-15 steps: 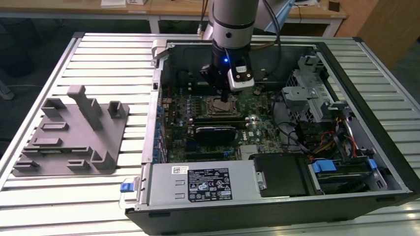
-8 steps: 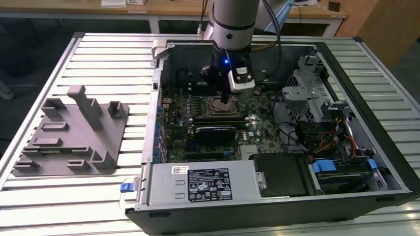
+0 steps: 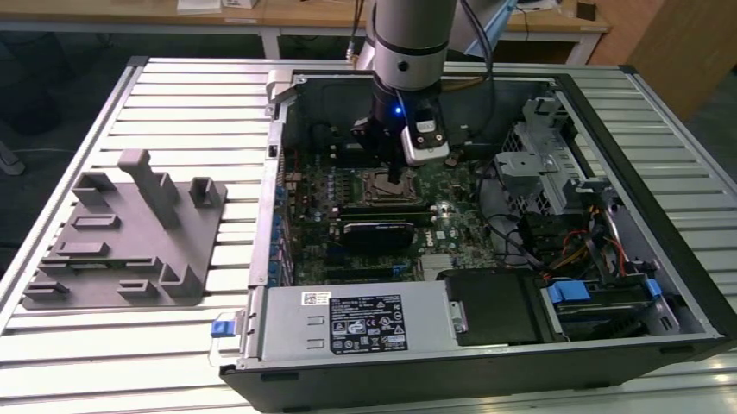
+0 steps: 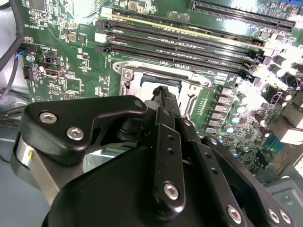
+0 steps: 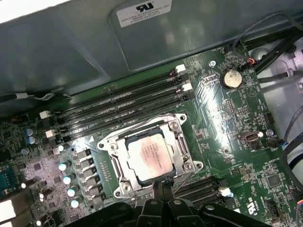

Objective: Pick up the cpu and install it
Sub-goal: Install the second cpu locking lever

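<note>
CPU (image 5: 150, 158) sits in the motherboard socket (image 5: 182, 163) (silver top up); gripper (image 5: 163, 185) fingers pressed together at its edge.

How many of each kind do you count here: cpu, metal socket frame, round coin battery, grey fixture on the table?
cpu: 1
metal socket frame: 1
round coin battery: 1
grey fixture: 1
Total: 4

exterior view: high, looking down, far | both wrist views: close above socket (image 5: 149, 158)
</note>
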You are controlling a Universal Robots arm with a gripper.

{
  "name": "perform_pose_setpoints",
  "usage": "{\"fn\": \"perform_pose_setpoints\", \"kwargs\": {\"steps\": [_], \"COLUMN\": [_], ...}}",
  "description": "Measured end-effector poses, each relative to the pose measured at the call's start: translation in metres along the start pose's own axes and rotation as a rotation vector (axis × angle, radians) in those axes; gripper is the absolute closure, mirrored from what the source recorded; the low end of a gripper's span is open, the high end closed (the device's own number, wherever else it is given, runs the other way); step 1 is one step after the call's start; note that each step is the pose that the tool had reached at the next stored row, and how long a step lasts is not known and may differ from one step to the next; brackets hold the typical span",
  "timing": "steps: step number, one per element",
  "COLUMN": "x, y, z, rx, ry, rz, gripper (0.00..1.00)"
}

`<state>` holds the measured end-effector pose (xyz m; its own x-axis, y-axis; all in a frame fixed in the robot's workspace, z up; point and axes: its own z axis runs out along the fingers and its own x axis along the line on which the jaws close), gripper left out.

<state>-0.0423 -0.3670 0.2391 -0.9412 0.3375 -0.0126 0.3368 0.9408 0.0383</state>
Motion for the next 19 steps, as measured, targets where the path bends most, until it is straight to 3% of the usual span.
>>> {"fn": "perform_pose_setpoints", "kwargs": {"steps": [19], "x": [-0.0034], "y": [-0.0097], "z": [0.0011], "rx": [-0.0013], "ry": [0.0035], "rz": [-0.092], "gripper": [0.89]}}
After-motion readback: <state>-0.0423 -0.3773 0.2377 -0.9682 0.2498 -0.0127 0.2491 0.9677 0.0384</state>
